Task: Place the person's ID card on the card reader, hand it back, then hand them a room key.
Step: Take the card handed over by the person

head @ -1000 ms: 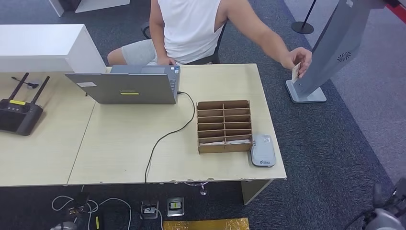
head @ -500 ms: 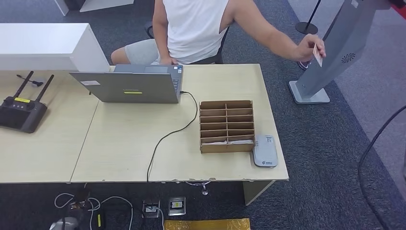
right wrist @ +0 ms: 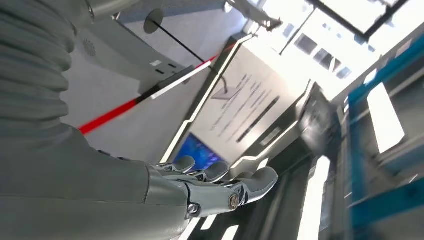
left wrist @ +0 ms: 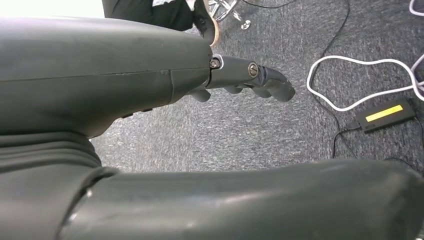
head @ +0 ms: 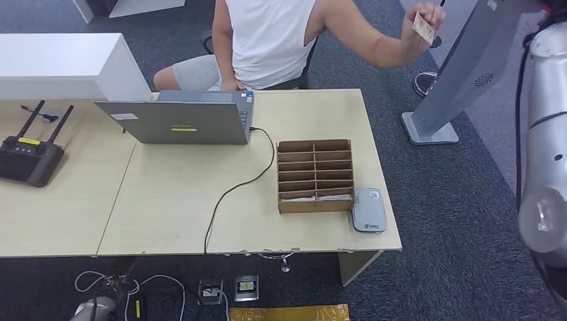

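Dark grey carpet [head: 455, 200] lies under a pale wooden bench [head: 174, 194]. Left of the bench stands a white cabinet [head: 60, 63]; right of it, a grey slanted kiosk [head: 461, 73]. Cables [head: 160, 287] trail under the bench's front edge.

No text is legible; labels and signs are too blurred.

The right arm [head: 545, 140] runs down the right edge of the head view as a smooth silver shell, with a thin black cable along its inner side and a rounded glossy joint cap lower down. At the wrist, the right robot hand [right wrist: 200, 192] shows a pale grey ribbed cover, grey fingers [right wrist: 257, 181] with rounded tips and small round screws at the knuckles. The left robot hand [left wrist: 240, 80] is darker: a broad charcoal casing with a fine seam, two round screw heads and dark fingers.
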You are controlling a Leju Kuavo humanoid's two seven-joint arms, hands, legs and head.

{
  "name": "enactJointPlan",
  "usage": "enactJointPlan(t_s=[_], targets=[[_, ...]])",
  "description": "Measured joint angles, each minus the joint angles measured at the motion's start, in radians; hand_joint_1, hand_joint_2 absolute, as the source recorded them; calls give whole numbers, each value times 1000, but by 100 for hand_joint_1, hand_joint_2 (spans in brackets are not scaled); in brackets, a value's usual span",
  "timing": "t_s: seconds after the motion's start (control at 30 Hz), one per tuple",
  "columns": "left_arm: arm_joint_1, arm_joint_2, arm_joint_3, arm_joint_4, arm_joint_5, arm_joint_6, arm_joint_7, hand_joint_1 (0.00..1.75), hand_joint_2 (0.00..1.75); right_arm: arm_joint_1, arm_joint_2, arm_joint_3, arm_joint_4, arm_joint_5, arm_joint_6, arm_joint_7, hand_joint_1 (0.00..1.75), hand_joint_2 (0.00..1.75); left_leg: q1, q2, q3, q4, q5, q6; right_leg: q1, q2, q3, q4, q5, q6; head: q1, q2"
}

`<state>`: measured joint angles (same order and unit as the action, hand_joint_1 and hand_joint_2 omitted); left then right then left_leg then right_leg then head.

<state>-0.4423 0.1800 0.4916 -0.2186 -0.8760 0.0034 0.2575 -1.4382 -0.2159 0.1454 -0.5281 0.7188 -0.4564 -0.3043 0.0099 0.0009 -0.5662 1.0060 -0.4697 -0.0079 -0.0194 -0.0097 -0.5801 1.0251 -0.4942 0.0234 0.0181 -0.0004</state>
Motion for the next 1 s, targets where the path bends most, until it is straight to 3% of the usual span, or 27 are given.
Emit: enactJointPlan(t_s=[0.13, 0.33, 0.87, 0.9, 1.0], targets=[[-1, 0, -4, 0, -1, -4, 0, 0, 0, 33, 49, 128, -10, 54, 38, -1, 0, 175, 2, -3, -1, 0, 1, -1, 2, -3, 0, 0, 0, 0, 0, 0], [-1, 3, -8, 0, 0, -11, 0, 0, 0, 95, 81, 243, -43, 77, 93, 0, 0, 175, 2, -3, -1, 0, 0, -1, 2, -3, 0, -1, 0, 0, 0, 0], [-1, 6, -12, 0, 4, -24, -2, 0, 0, 156, 88, 362, -106, 73, 130, 32, 0, 175, 2, -3, -1, 0, 0, -2, 2, -3, 0, -1, 0, 0, 0, 0], [-1, 7, -13, 0, 5, -24, -2, 0, 0, 158, 88, 365, -106, 73, 130, 32, 14, 175, 2, -3, -1, 0, 0, -2, 2, -3, 0, -1, 0, 0, 0, 0], [-1, 10, -16, 0, 5, -27, -2, 0, 0, 162, 91, 374, -106, 70, 132, 28, 143, 175, 2, -3, -1, 0, 0, -2, 2, -3, 0, -1, 0, 0, 0, 0]])
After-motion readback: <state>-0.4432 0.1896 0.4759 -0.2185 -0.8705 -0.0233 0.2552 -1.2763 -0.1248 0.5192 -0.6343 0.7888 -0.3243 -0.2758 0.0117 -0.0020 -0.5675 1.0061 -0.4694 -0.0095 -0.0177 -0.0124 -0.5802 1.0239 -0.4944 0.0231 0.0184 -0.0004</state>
